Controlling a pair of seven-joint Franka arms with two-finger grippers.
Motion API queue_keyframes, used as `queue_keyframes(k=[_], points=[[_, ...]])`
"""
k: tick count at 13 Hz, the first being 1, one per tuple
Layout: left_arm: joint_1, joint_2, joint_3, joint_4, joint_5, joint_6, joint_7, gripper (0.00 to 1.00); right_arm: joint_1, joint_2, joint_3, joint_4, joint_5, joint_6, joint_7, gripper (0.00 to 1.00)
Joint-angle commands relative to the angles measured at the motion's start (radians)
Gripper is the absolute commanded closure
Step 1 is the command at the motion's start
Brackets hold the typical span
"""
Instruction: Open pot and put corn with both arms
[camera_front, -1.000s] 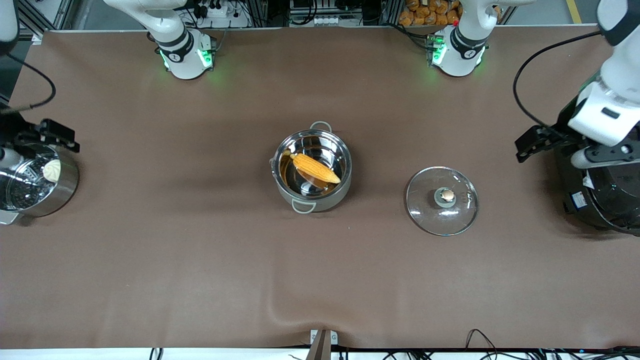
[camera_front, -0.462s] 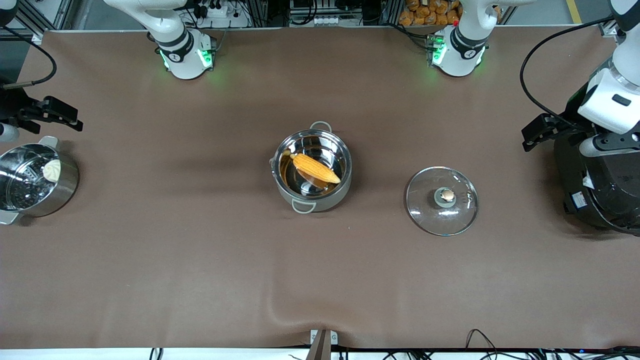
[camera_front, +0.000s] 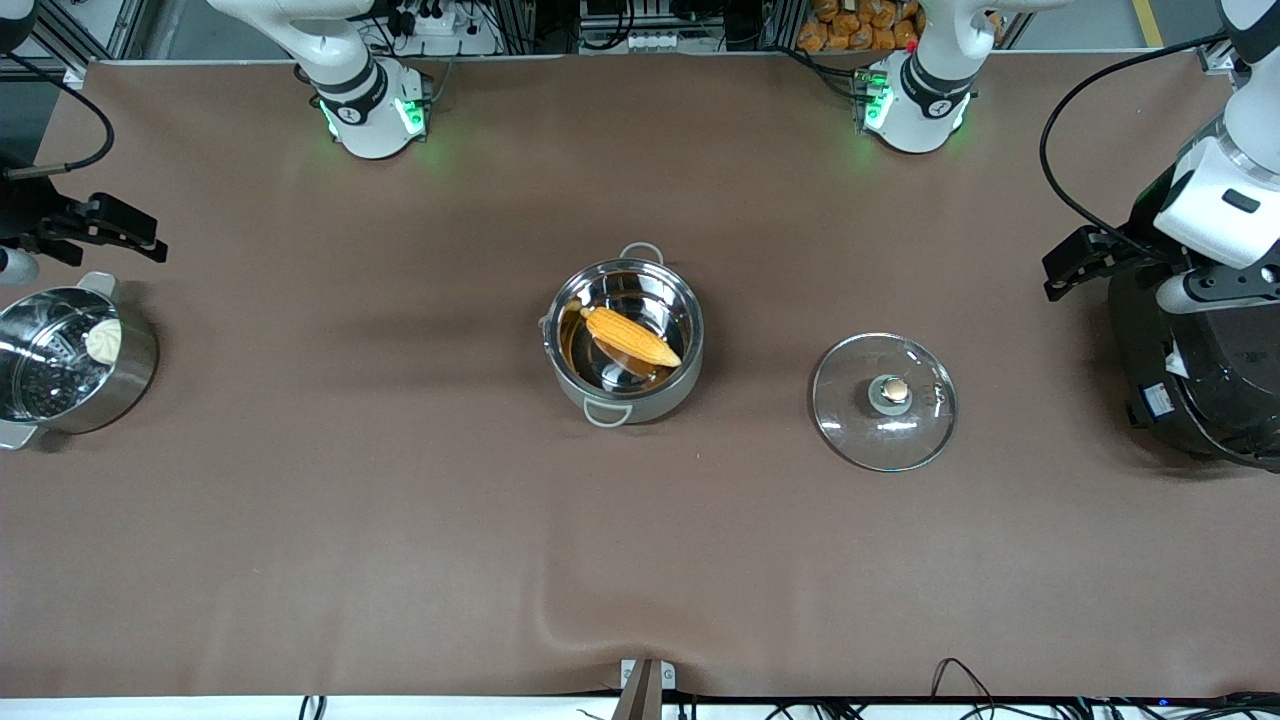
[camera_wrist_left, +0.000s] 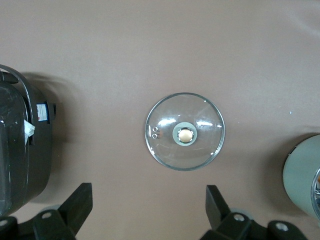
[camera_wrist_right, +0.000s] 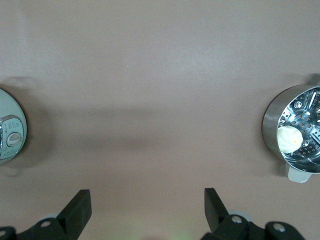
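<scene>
**Corn in the open pot, both claws wide and empty**

From my remote seat I see the pot (camera_front: 625, 341) at the middle of the brown table (camera_front: 400, 560), uncovered. The corn (camera_front: 630, 337) lies inside it on a slant, pale stub end toward ten o'clock and its tip toward four o'clock in the front view. The glass lid (camera_front: 884, 401) rests flat on the table at about four o'clock from the pot, well apart from it, copper-toned knob (camera_front: 895, 390) upward.

The left gripper (camera_front: 1075, 270) hangs at its own end of the table, beside the large black cooker (camera_front: 1200, 380), fingers (camera_wrist_left: 75, 205) spread wide, holding nothing. The right gripper (camera_front: 110, 230) hovers at the other end, beside the steamer pot (camera_front: 70, 365) (a white bun (camera_front: 103, 340) sits in it), fingers (camera_wrist_right: 77, 212) likewise spread wide, nothing between them.
</scene>
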Motion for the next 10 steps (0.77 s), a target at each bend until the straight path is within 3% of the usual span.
queue_keyframes(k=[1, 10], points=[[0.005, 0.002, -0.004, 0.028, 0.003, -0.017, 0.021, 0.00, -0.028, -0.025, 0.038, -0.023, 0.015, -0.001, 0.004, 0.00], [0.009, 0.014, 0.002, 0.017, -0.046, -0.095, 0.134, 0.00, -0.031, -0.028, 0.039, -0.023, 0.013, -0.007, -0.003, 0.00]])
